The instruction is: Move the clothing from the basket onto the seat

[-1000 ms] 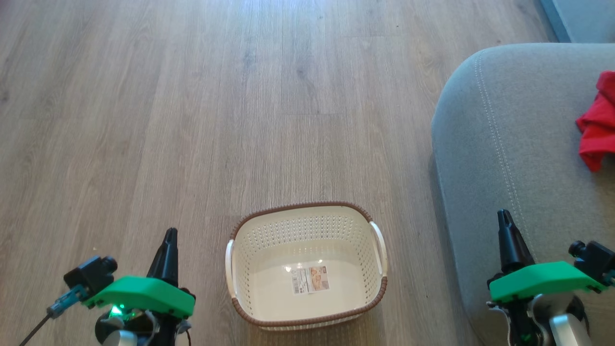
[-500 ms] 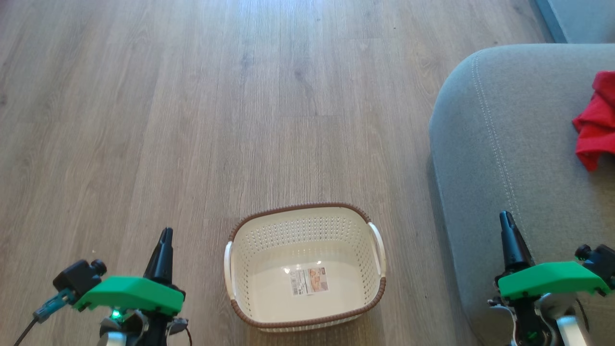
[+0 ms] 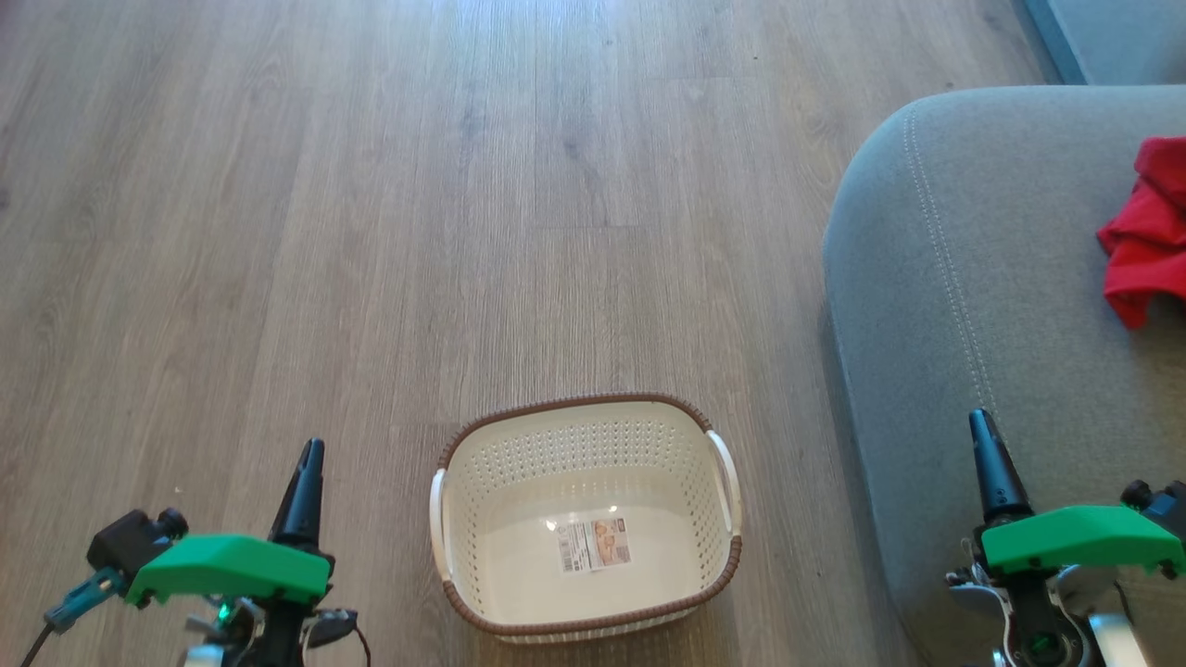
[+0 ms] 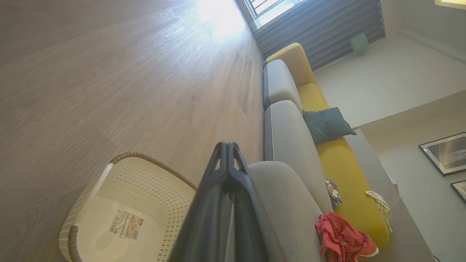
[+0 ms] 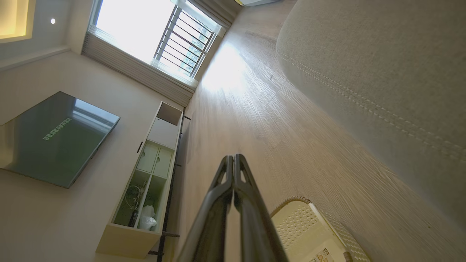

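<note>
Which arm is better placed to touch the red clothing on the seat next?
Probably the right. The right gripper hangs shut at the seat, nearer the clothing; the left gripper sits beyond the empty basket.

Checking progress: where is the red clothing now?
Head view, right edge: the red clothing lies on the grey seat, apart from the empty basket on the floor.

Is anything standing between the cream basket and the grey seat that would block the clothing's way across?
Nothing visible does. A strip of wood floor lies between the cream perforated plastic basket and the grey upholstered seat. The red fabric clothing already lies on the seat; the basket holds a label.
</note>
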Robot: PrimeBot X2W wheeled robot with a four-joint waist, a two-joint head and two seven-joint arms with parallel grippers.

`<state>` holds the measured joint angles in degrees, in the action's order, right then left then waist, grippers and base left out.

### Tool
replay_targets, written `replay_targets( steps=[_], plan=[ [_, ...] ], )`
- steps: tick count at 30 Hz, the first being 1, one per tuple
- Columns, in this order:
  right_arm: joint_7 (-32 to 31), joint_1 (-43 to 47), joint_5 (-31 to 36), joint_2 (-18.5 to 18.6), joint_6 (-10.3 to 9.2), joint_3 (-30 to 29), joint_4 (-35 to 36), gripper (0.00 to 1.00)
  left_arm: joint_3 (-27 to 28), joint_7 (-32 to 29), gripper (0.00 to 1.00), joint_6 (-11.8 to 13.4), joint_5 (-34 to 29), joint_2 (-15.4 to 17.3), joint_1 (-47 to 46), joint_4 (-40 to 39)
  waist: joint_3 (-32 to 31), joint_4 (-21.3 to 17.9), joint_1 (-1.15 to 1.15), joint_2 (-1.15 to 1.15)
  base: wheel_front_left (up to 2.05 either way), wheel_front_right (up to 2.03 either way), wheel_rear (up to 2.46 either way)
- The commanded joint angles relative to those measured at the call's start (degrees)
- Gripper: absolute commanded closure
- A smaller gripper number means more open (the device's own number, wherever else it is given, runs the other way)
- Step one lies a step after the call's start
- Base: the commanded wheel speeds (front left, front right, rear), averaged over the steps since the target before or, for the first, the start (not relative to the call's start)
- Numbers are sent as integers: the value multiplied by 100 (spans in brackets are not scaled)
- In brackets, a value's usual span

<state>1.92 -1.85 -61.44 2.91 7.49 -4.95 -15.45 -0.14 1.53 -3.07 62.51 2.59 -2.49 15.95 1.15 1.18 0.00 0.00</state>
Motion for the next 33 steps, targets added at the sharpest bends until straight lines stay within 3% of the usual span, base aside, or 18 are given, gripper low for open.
replay_targets(
  steps=[1, 33],
  plan=[
    [-60, -329, -166, 18, 0, 51, 166, 100, 159, -36, 100, -75, 151, 24, -317, -183, -3, -3, 0, 0, 0, 0, 0],
    [-587, -399, -2164, 13, 0, -82, 151, 100, 506, -561, 100, -326, 2079, 27, -354, -186, -68, -82, 0, 0, 0, 0, 0]
  ],
)
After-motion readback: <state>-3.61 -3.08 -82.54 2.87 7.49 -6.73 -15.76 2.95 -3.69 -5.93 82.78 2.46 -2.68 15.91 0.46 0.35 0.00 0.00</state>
